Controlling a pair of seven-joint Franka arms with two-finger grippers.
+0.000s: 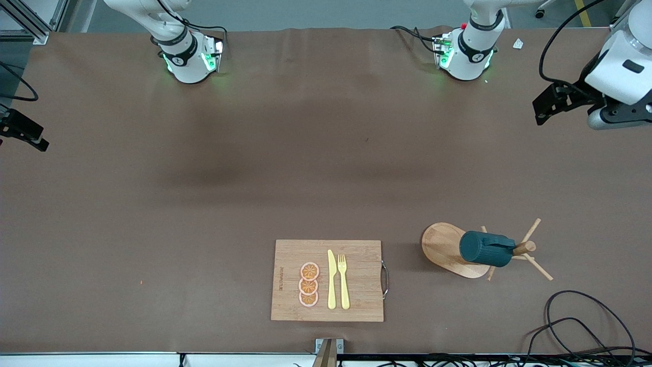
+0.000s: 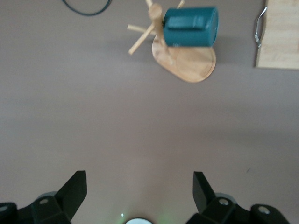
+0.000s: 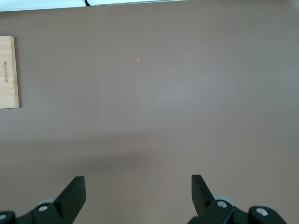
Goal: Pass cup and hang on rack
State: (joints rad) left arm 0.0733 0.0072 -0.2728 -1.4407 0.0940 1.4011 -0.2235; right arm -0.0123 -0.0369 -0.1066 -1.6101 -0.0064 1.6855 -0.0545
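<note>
Ribbed dark teal cup [image 1: 486, 248] hanging on a peg of the pale wooden rack [image 1: 448, 250], oval bamboo base, at 3 o'clock of the bamboo cutting board [image 1: 356, 300]. Board lettering too small to read. Left gripper [image 2: 140, 191] fingers apart over bare brown tabletop [image 1: 204, 204]; right gripper [image 3: 138, 192] fingers apart too, empty.

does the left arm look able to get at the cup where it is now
Probably yes. The cup hangs on the rack toward the left arm's end of the table, and the left wrist view shows only bare table between the open left hand and it.
</note>
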